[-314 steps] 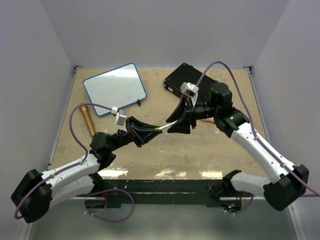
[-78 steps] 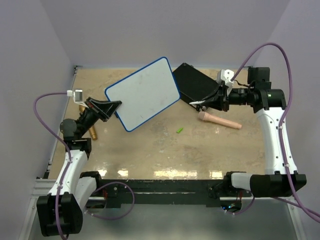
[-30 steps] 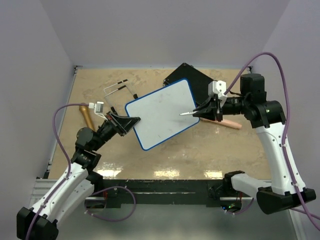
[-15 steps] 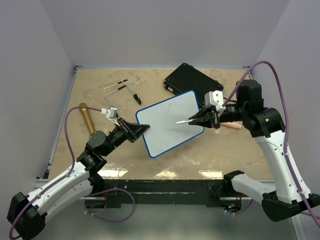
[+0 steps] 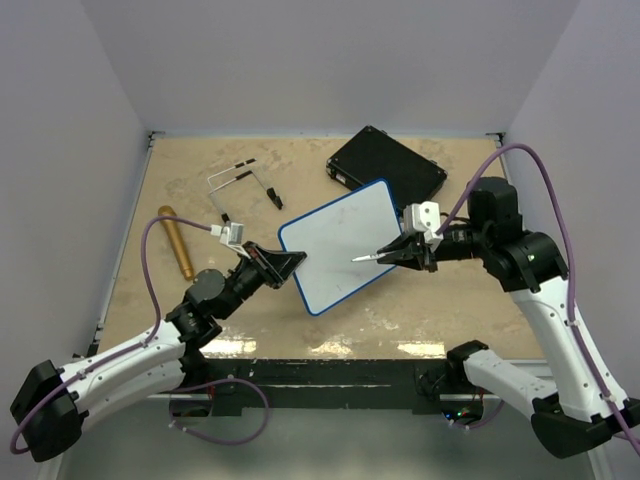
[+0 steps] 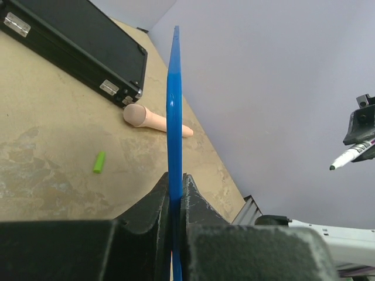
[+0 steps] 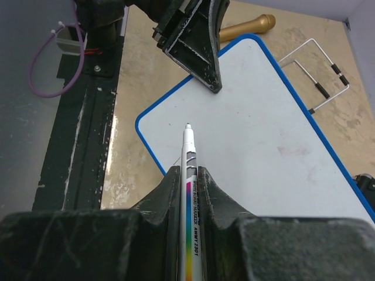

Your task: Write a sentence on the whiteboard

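Observation:
My left gripper [image 5: 289, 263] is shut on the left edge of the whiteboard [image 5: 345, 245], a white board with a blue rim held up off the table. The left wrist view shows the whiteboard [image 6: 174, 99] edge on, pinched in the left gripper [image 6: 175, 182]. My right gripper [image 5: 405, 252] is shut on a white marker [image 5: 368, 257] whose tip points at the board's face. In the right wrist view the marker [image 7: 188, 155] sticks out of the right gripper [image 7: 188, 175] over the whiteboard [image 7: 269, 129]. The marker tip [image 6: 332, 167] stands apart from the board. The sentence is out of view; the face shows only a faint smudge.
A black case [image 5: 388, 167] lies at the back right. A wire stand [image 5: 240, 180] and a gold cylinder [image 5: 177, 243] lie at the left. A pink handle-shaped object [image 6: 153, 120] and a small green cap [image 6: 99, 162] lie on the tan table beyond the board.
My left arm has carried the whiteboard rightward and nearer. My right gripper has come slightly left and nearer with the marker, still pointing at the board.

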